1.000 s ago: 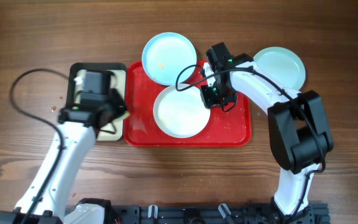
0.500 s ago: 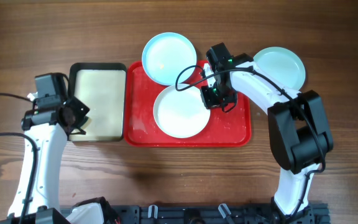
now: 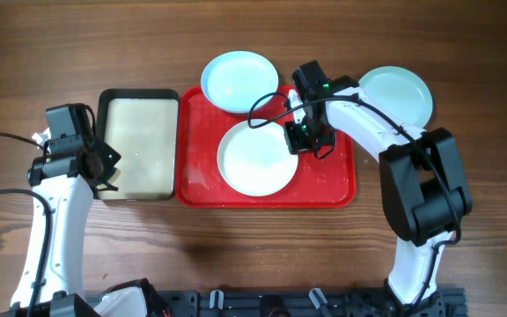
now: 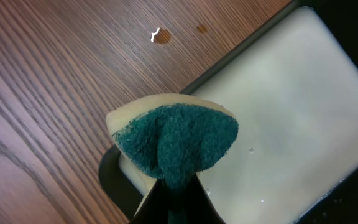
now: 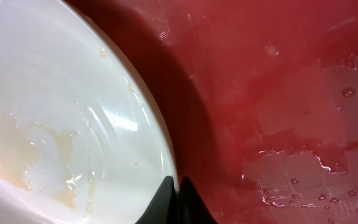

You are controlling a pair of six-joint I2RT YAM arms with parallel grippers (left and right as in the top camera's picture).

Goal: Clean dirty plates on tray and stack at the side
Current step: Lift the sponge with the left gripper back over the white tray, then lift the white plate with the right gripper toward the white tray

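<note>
I reckon the right gripper (image 3: 304,139), pinched on just the wet rim of the smeared white plate (image 3: 255,160) in the red tray (image 3: 199,181), loses it once the left gripper (image 4: 176,186), clamped on the sponge (image 4: 176,140), starts scrubbing hard.

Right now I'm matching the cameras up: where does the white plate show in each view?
Overhead: the white plate, mid-frame on the red tray.
Left wrist: not in it.
Right wrist: the white plate fills the left half.
Shared landmark: the red tray, in overhead and right wrist.
</note>
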